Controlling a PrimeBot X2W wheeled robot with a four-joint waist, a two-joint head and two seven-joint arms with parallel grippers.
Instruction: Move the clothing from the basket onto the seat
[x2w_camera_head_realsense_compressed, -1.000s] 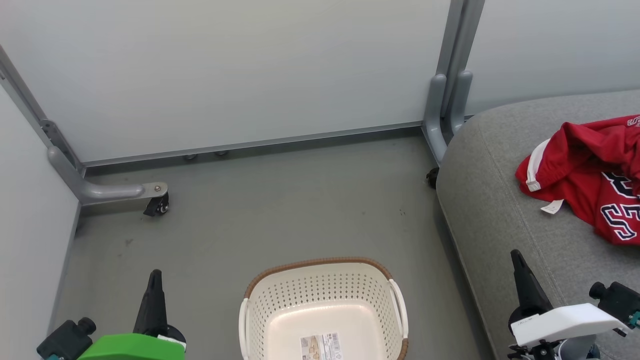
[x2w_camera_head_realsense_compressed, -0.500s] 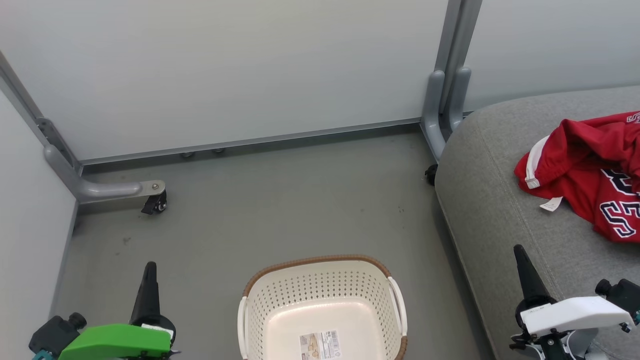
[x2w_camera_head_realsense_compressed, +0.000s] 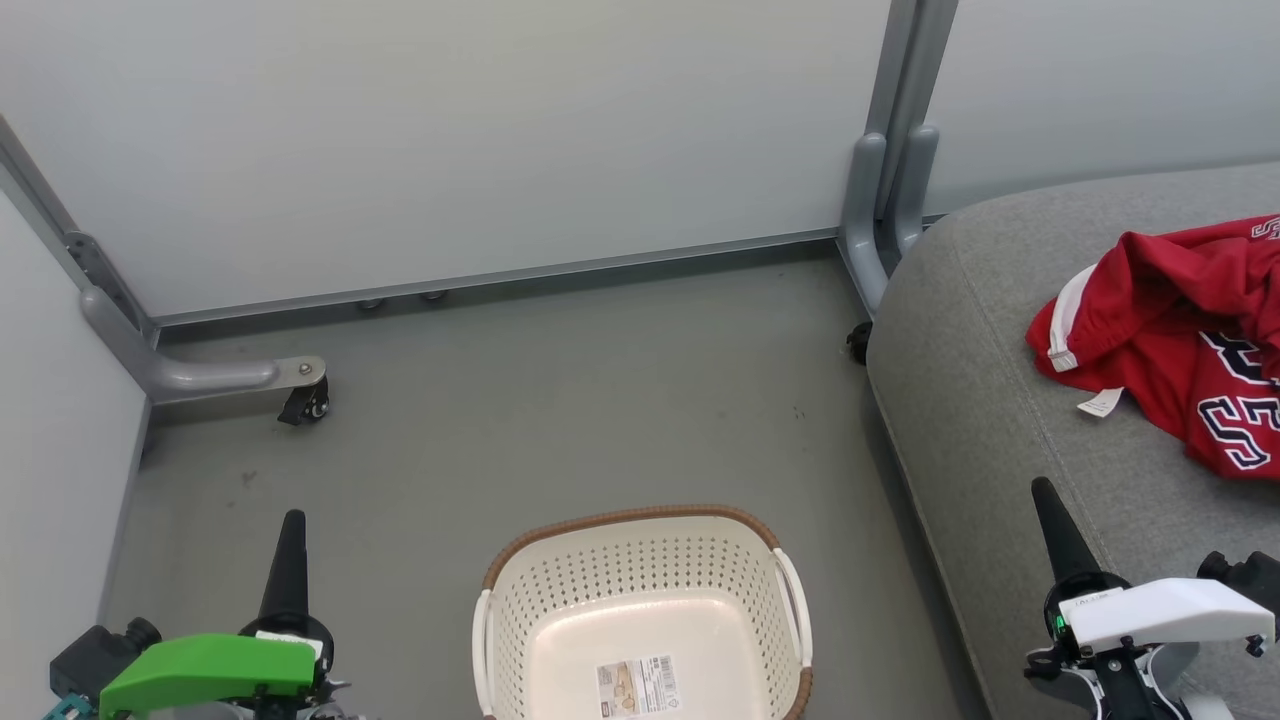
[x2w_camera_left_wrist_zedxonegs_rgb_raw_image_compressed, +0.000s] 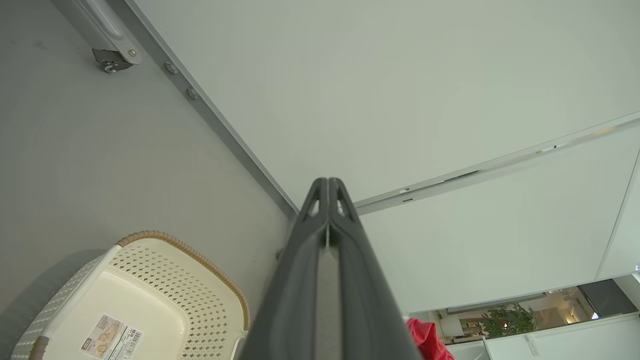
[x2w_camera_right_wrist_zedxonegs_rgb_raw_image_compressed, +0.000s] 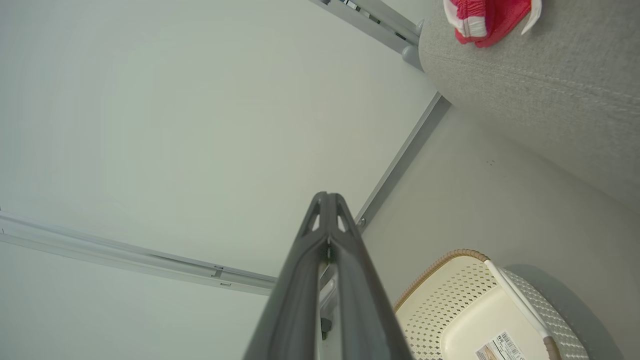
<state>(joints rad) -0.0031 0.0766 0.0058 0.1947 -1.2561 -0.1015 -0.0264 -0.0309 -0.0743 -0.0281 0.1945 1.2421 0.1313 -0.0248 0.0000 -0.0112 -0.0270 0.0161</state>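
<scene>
Clothing (x2w_camera_head_realsense_compressed: 1180, 350) lies in a crumpled red heap on the seat (x2w_camera_head_realsense_compressed: 1000, 420), at 3 o'clock in the head view. White trim shows at its 9 o'clock edge, dark white-outlined numbers at its 5 o'clock side, and a small white tag (x2w_camera_head_realsense_compressed: 1101, 403) sticks out onto the grey fabric. The seat's rounded corner reaches toward 1 o'clock, where it nears a grey post (x2w_camera_head_realsense_compressed: 890, 170) between the pale wall panels (x2w_camera_head_realsense_compressed: 450, 130).

The basket (x2w_camera_head_realsense_compressed: 630, 517) stands on the grey floor (x2w_camera_head_realsense_compressed: 550, 420) at 6 o'clock, apart from the seat, its brown rim toward 12 o'clock and white handles at 3 and 9 o'clock. A printed label (x2w_camera_head_realsense_compressed: 632, 686) lies flat on its cream bottom.

The left gripper (x2w_camera_head_realsense_compressed: 292, 522) sits at 7 o'clock over the floor, beside the basket without touching it, fingers pressed together and pointing to 12 o'clock. The right gripper (x2w_camera_head_realsense_compressed: 1043, 490) sits at 4 o'clock over the seat's near part, well short of the red heap, fingers likewise together. Both wrist views show each pair of fingers meeting along their length with nothing between them. A caster (x2w_camera_head_realsense_compressed: 305, 405) on a grey foot rests at 9 o'clock.
</scene>
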